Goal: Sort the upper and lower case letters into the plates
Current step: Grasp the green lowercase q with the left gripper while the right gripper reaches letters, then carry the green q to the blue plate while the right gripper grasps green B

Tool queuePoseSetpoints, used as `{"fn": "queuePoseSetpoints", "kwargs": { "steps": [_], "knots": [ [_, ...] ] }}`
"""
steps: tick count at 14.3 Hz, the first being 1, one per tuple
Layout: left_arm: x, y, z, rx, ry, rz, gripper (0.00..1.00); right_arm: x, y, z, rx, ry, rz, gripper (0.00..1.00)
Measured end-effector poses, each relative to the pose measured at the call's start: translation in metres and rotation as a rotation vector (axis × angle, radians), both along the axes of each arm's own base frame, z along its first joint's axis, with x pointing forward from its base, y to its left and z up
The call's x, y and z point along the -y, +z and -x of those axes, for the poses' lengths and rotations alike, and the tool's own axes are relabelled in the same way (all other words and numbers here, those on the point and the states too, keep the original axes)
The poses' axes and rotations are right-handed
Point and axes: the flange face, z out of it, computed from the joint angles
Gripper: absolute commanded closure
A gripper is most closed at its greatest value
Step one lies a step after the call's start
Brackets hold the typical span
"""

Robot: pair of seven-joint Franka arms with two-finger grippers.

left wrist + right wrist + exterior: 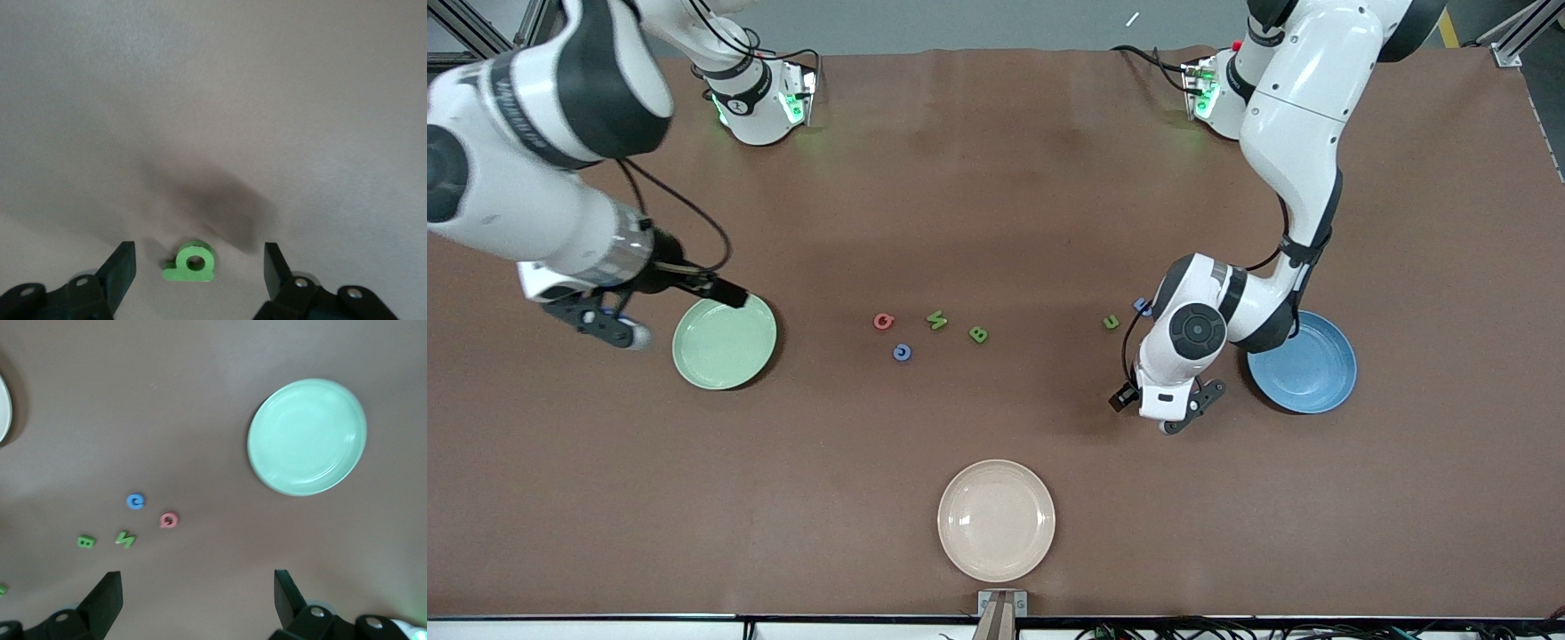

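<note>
Two plates at mid-height of the front frame: pale green plate (725, 342) toward the right arm's end, blue plate (1312, 369) toward the left arm's end, both holding nothing. Cream plate (996, 520) at lower centre, near the frame's bottom edge.

Scattered at centre frame between the two coloured plates: red letter (882, 321), green letter M (936, 320), green letter B (978, 334) and, slightly lower, blue letter e (903, 352). Closer to the blue plate, small green letter (1111, 322) and another blue letter (1143, 307), the latter just beside the left arm's wrist.

Left gripper (1183, 418) low over the table beside the blue plate, fingers (123, 267) spread apart, astride a further green looped letter (192, 261) lying flat between them, touching neither.

Right gripper (618, 329) raised over the table just beside the pale green plate, on the side toward the right arm's end; fingers (107, 593) wide apart, holding nothing.
</note>
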Motion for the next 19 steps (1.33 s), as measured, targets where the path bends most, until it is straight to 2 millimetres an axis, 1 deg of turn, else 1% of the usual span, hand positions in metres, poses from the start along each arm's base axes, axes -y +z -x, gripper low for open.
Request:
{"fn": "queuePoseSetpoints", "kwargs": {
  "steps": [2, 4, 7, 12, 15, 17, 19],
  "knots": [
    [0.002, -0.006, 0.006, -0.012, -0.007, -0.005, 0.17, -0.034, -0.017, 0.001, 0.011, -0.045, 0.012, 0.00],
    [0.004, -0.009, 0.010, -0.020, -0.012, -0.009, 0.20, -0.057, -0.033, 0.000, 0.019, -0.097, 0.021, 0.00],
    [0.004, -0.010, 0.011, -0.022, -0.012, -0.010, 0.28, -0.083, -0.054, 0.000, 0.020, -0.183, 0.036, 0.00],
    [0.005, -0.009, 0.010, -0.018, -0.012, -0.008, 0.40, -0.126, -0.099, 0.007, -0.002, -0.183, 0.063, 0.00],
    [0.005, -0.008, 0.009, -0.016, -0.013, -0.006, 0.51, -0.164, -0.126, 0.019, 0.002, -0.163, 0.073, 0.00],
    [0.006, -0.007, 0.009, -0.014, -0.013, -0.006, 0.58, -0.186, -0.145, 0.025, 0.019, -0.187, 0.073, 0.00],
    [0.006, -0.006, 0.009, -0.013, -0.013, -0.005, 0.69, -0.210, -0.174, 0.033, 0.031, -0.201, 0.077, 0.00]
  ]
}}
